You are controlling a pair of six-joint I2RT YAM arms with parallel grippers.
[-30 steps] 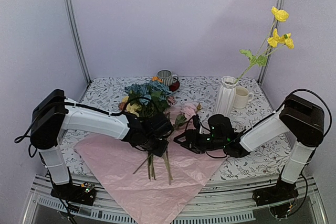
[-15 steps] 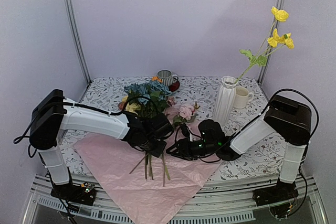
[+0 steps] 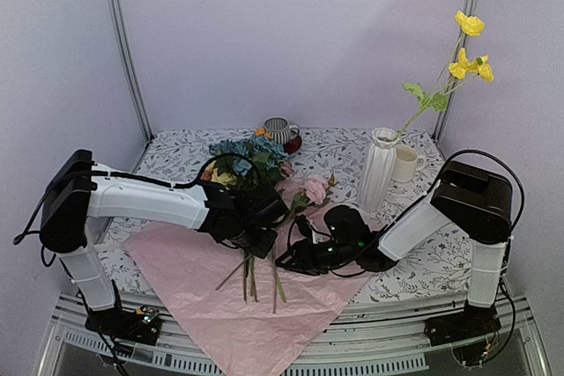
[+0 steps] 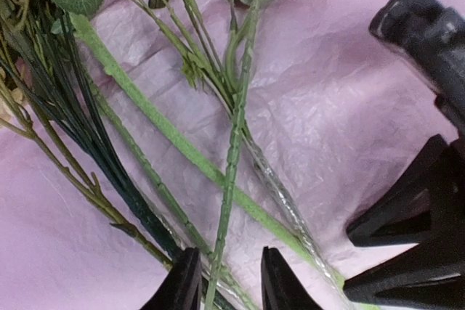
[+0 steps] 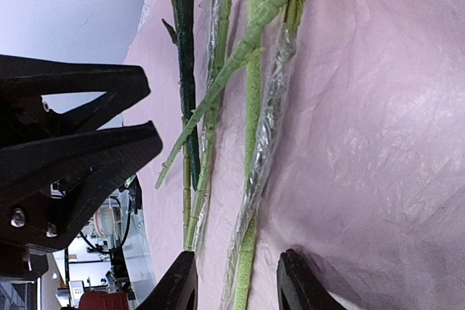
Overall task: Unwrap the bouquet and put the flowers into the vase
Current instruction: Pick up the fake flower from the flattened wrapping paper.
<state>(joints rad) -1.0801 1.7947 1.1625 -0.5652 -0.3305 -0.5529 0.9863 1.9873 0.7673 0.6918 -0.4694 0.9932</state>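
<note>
Now the bunch of long green-stemmed artificial flowers (image 3: 249, 165) is lying unwrapped on one crinkled lilac-pink paper sheet (image 3: 194, 279), blooms pointing to the back, stem ends fanning toward the near edge. One pink rose (image 3: 315, 188) is lying to the right of the bunch. The left claw (image 4: 229, 292) is sitting low over the stems, jaws narrowly apart, one light green stem (image 4: 234, 150) running between the fingers with a gap showing. The right claw (image 5: 236, 288) is straddling a foil-wrapped stem (image 5: 265, 128) and a green one, also a narrow gap, no clamp visible. One tall white ribbed vase (image 3: 380, 169) is standing back right, off the paper, holding one stem of yellow poppies (image 3: 467, 63), three blooms. One cream mug (image 3: 406, 163) is sitting just beside the vase, and one striped grey cup (image 3: 278, 129) at the back. Against a second ago, the right arm is reaching further left and nearer to the stem ends; the left claw is sitting in about the same place.
</note>
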